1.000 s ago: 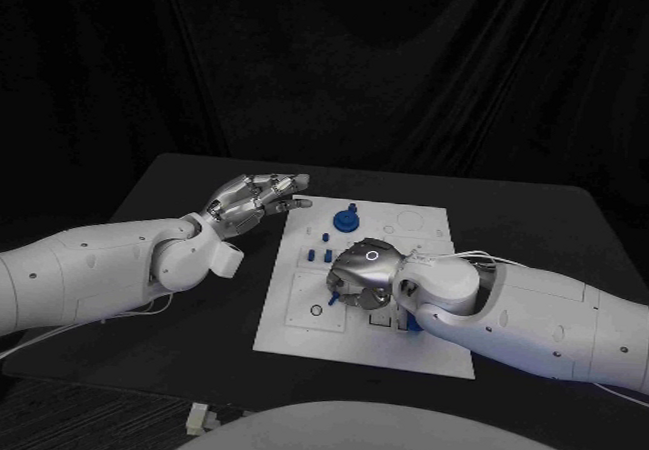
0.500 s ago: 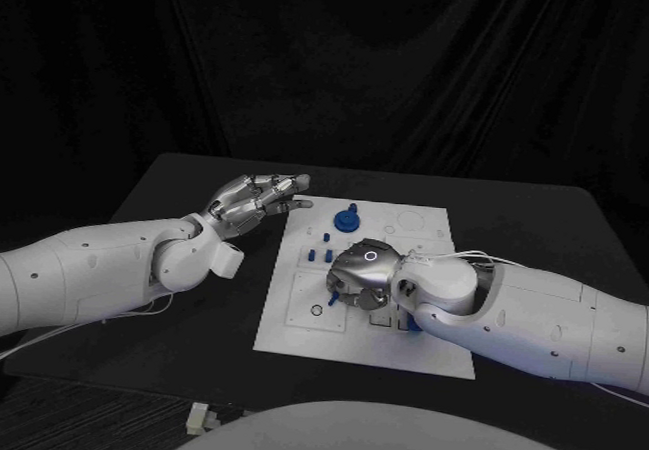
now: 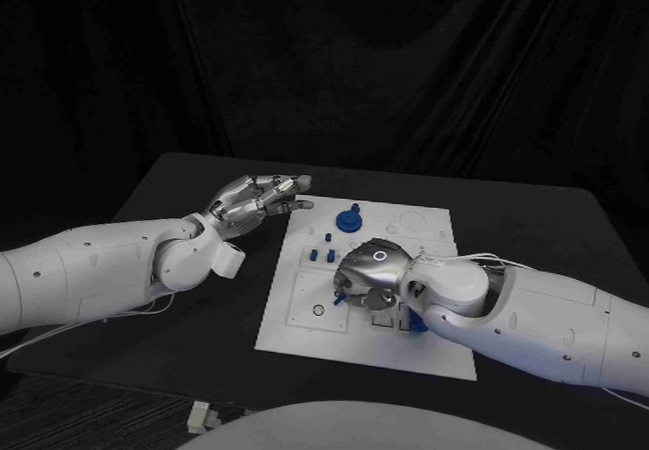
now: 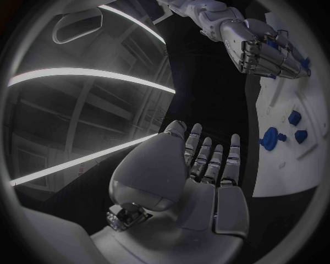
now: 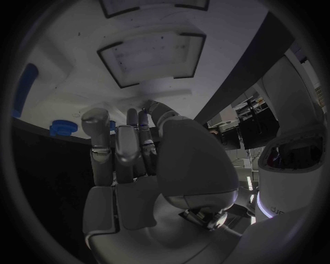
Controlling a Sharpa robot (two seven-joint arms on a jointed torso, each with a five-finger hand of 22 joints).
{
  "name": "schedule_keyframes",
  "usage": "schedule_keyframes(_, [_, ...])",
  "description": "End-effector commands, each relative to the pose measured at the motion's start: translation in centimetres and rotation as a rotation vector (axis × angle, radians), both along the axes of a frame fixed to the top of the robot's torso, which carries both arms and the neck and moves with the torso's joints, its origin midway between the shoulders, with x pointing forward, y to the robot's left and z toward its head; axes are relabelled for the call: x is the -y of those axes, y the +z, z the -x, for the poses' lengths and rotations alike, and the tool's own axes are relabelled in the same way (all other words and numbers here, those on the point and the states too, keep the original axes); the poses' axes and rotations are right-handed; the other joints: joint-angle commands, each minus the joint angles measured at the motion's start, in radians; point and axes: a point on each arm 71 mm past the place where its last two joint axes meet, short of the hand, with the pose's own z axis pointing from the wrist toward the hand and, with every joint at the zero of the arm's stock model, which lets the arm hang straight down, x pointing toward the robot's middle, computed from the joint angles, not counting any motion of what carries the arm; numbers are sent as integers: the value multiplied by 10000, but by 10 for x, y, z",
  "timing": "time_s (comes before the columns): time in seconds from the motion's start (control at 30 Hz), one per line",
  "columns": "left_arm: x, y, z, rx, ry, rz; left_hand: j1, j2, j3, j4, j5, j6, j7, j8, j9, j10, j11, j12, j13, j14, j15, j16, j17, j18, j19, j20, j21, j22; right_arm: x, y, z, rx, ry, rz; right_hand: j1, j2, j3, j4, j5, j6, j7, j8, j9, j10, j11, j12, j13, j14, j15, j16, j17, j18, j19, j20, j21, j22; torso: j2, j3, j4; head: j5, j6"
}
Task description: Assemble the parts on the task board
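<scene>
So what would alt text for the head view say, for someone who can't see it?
A robot's right hand hovers low over a white task board carrying small blue parts. Its left hand is raised, fingers apart, beside the board's far corner on a black table.

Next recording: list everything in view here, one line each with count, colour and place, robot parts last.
Black table: one, black, under everything.
White rectangular task board: one, white, middle of the table.
Round blue part with a stem: one, blue, far end of the board.
Small blue pegs: a few, blue, on the board between the round part and the right hand.
Small dark ring: one, dark, on the board's near left plate.
Left hand: one, silver, above the table beside the board's far left corner, fingers apart, holding nothing.
Right hand: one, silver, low over the board's middle; it appears to be holding a small blue peg.
</scene>
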Motion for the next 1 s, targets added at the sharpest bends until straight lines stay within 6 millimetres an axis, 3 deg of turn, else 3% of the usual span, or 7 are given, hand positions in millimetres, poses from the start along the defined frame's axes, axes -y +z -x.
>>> schedule_keyframes(0.03, [-1,2,1,167,97,241,112,27,71,-17,1,-9,25,55,-9,-29,51,71,10,89,9,71,15,113,58,21,32,-11,4,7,-1,243,-132,-406,-16,106,-29,-57,42,44,25,30,-18,46,-18,29,12,12,-73,61,1,146,19,-29,25,997,-3,1,-5,-4,-2])
schedule_keyframes(0.23, [-4,4,5,584,24,-228,202,-68,204,-49,52,76,37,118,4,110,135,257,34,262,173,311,46,45,182,43,65,-41,16,25,-8,644,-412,-531,-55,74,-60,-45,65,40,35,34,1,57,-17,42,19,29,-78,82,22,142,33,-36,45,1002,-15,3,-10,-33,-2])
schedule_keyframes(0.43, [-7,8,13,1735,-132,-1453,133,-393,482,79,85,492,-260,223,-12,1954,843,2050,523,3211,457,3073,728,-146,2218,23,1245,352,24,37,-13,824,-677,-342,-84,62,-77,-30,60,35,34,34,11,56,-18,44,20,19,-79,60,-8,144,30,-38,27,997,-22,2,-13,-69,-2])
schedule_keyframes(0.63, [-5,10,23,3005,-675,-3056,292,-836,746,40,140,1065,-114,276,-44,3923,82,4936,2234,5497,-355,6962,2739,209,4139,-442,3303,1560,28,41,-14,866,-765,-273,-86,62,-78,-28,65,35,32,35,14,55,-20,44,20,22,-79,65,-2,140,39,-39,48,1002,-22,5,-20,-30,-2])
schedule_keyframes(0.73, [-2,9,27,3352,-1053,-3655,134,-1046,1167,151,183,1295,-105,124,-152,3762,-414,7141,4358,5200,-778,10128,5010,205,4072,-953,5394,3405,29,41,-15,885,-786,-269,-87,60,-79,-29,66,35,31,35,16,56,-21,44,21,26,-80,70,5,142,35,-39,36,999,-22,3,-13,-45,-2])
schedule_keyframes(0.8, [0,8,28,3416,-1238,-3851,0,-1202,1393,101,146,1305,-151,31,-194,7998,-796,10065,9686,9874,-1076,12697,10695,-6,5484,-1255,7977,5290,29,42,-15,902,-788,-292,-88,58,-80,-29,67,34,31,35,17,57,-22,45,21,29,-80,76,12,141,38,-40,43,1001,-24,2,-10,-43,-2])
schedule_keyframes(1.0, [6,5,31,3360,-1690,-4229,-333,-1312,1701,99,186,1520,-192,14,-189,12941,-1060,11961,15118,13989,-1439,13424,15202,-1005,10085,-1550,12911,8218,29,43,-15,949,-769,-374,-82,57,-79,-34,83,22,36,30,22,68,-29,52,24,45,-84,100,41,132,59,-42,95,1013,3,6,14,-102,-2])
